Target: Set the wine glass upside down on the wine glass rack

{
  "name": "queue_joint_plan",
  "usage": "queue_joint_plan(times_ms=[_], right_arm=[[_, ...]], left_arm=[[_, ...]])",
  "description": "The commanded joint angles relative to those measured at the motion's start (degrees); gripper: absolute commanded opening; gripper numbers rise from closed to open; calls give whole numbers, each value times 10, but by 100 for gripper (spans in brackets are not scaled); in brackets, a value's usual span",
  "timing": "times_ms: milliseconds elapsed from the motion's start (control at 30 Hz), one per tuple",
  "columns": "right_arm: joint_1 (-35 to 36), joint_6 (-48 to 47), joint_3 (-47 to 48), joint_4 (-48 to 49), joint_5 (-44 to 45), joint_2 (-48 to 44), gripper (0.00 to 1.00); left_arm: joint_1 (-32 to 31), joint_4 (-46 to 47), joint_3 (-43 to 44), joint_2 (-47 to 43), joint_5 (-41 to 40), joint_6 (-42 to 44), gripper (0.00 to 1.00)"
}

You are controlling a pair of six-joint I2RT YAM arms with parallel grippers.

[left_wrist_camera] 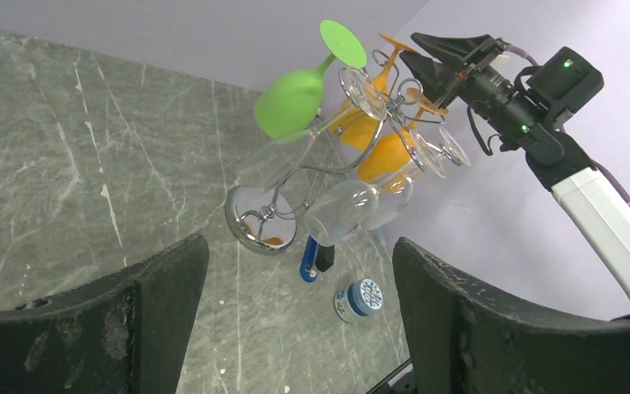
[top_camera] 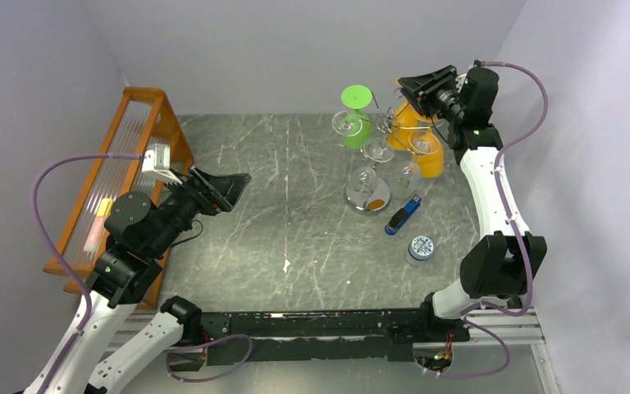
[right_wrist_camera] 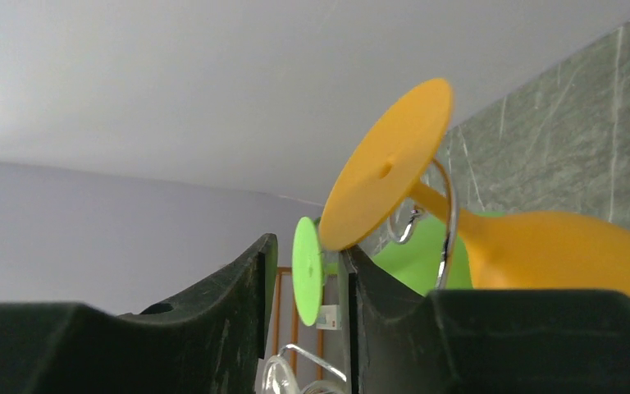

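- Right wrist: your right pincer (right_wrist_camera: 310,246) sits slightly parted, empty; the orange wine glass (right_wrist_camera: 558,250) hangs inverted on the wine glass rack (right_wrist_camera: 450,215).
- Left pincer (left_wrist_camera: 297,240) is wide, empty.
- Likely next: withdraw without bumping it.

Orange wine glass (right_wrist_camera: 558,254) hangs foot-up in a chrome loop (right_wrist_camera: 449,215); green foot (right_wrist_camera: 307,271) beyond the parted fingers (right_wrist_camera: 213,328).

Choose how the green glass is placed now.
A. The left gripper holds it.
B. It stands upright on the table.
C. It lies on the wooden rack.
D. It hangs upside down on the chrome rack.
D: the green glass hangs from a top loop of the chrome rack, with its foot up and its bowl below.
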Motion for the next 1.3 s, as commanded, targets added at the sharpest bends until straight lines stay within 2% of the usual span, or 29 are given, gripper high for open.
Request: queue_joint_plan(times_ms=[0, 267, 600, 800, 1267], right_arm=[[-5, -10, 18, -1, 6, 21, 35], [-5, -8, 17, 16, 5, 23, 33], [-5, 2, 12, 36, -52, 18, 40], [-5, 3, 13, -2, -51, 1, 46], [-5, 19, -29, -8, -79, -45, 46]], left_arm=[[0, -11, 12, -4, -10, 5, 87], [-1, -6, 9, 2, -10, 4, 86], [-1, -8, 9, 2, -10, 6, 86], [-1, 0, 5, 4, -10, 2, 86], [0, 17, -6, 7, -6, -7, 86]])
